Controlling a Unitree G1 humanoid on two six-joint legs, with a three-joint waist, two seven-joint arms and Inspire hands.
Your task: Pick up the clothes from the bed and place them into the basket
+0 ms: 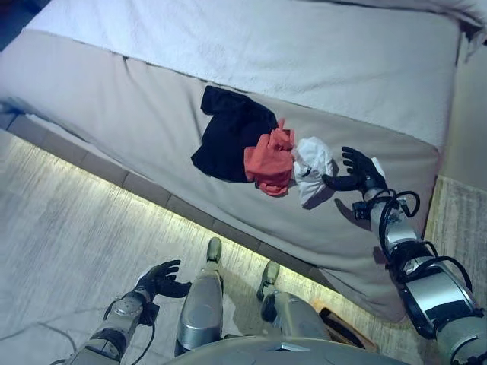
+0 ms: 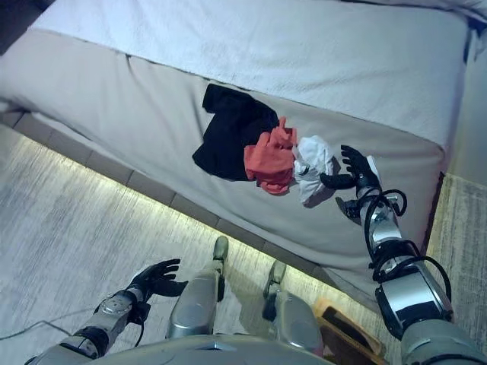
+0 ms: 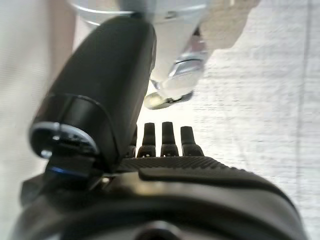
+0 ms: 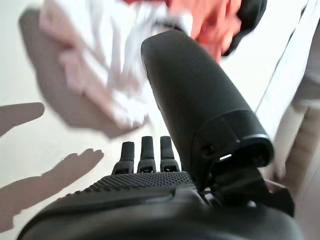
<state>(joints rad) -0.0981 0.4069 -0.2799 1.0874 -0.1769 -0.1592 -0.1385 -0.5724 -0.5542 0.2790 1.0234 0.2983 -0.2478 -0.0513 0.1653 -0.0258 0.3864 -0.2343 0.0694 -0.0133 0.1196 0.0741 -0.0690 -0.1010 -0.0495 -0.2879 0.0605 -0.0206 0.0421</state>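
Three garments lie in a row on the grey bed: a black one, an orange-red one and a crumpled white one. My right hand hovers over the bed just right of the white garment, fingers spread and open, thumb reaching toward the cloth, holding nothing. My left hand hangs low over the floor beside the bed, open and empty. No basket shows clearly in any view.
A white cover spreads over the far part of the bed. The bed's near edge runs diagonally above a light wooden floor. A brown object peeks out at the lower right by the bed's corner.
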